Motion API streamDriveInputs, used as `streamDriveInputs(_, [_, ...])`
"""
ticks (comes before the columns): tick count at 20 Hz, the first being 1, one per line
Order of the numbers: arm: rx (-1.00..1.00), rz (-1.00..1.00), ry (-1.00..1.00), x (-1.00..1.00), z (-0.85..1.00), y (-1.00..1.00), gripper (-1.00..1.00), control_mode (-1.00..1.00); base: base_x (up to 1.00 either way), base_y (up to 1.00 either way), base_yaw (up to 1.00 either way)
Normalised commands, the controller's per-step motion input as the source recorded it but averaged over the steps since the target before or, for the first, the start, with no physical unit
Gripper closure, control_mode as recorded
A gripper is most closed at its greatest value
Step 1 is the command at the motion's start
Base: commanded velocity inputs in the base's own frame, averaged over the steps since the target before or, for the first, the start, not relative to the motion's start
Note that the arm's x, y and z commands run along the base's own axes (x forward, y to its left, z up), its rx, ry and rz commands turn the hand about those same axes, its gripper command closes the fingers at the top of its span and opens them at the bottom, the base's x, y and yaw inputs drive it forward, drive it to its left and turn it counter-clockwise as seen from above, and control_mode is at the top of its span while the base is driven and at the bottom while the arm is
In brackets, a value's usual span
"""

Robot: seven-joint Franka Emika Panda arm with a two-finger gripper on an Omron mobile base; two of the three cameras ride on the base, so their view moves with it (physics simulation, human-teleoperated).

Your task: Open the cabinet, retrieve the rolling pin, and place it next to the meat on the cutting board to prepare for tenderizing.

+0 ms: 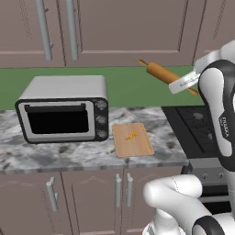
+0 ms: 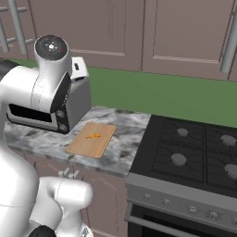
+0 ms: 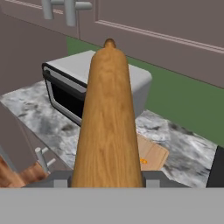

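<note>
The orange-brown rolling pin (image 1: 159,72) hangs tilted in the air to the right of and above the counter, with my gripper (image 1: 183,83) shut around its right half. In the hand view the rolling pin (image 3: 107,122) runs straight out from between my fingertips (image 3: 61,180). Below it on the marble counter lies the light-tan cutting board (image 1: 133,140) (image 2: 92,139) (image 3: 154,154), with the small orange meat (image 1: 132,136) (image 2: 94,136) on its middle. The taupe wall cabinet (image 1: 128,27) above has its doors flat and shut, with long grey bar handles (image 1: 71,27).
A grey toaster oven (image 1: 64,110) (image 3: 87,83) stands just left of the board. A black stove (image 2: 185,157) lies to the board's right. Base cabinets (image 1: 92,197) run under the counter (image 1: 55,153). My own arm (image 2: 41,88) blocks part of the right base view.
</note>
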Motion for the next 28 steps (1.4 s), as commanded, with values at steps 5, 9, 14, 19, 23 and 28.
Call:
streamDriveInputs(5, [0.01, 0.0, -0.02, -0.12, -0.16, 0.0, 1.0, -1.0, 0.0, 0.0, 0.0])
streamDriveInputs(9, [0.0, 0.03, 0.0, -0.43, -0.3, 0.0, 1.0, -1.0, 0.0, 0.0, 0.0])
streamDriveInputs(14, [0.0, 0.06, 0.02, -0.31, -0.39, 0.0, 1.0, -1.0, 0.0, 0.0, 0.0])
streamDriveInputs(19, [0.0, 0.11, 0.05, -0.13, -0.52, -0.03, 1.0, -1.0, 0.0, 0.0, 0.0])
streamDriveInputs(23, [-0.02, 0.15, 0.06, 0.03, -0.64, -0.09, 1.0, -1.0, 0.0, 0.0, 0.0])
streamDriveInputs(28, [0.0, 0.14, 0.05, 0.1, -0.51, -0.15, 1.0, -1.0, 0.0, 0.0, 0.0])
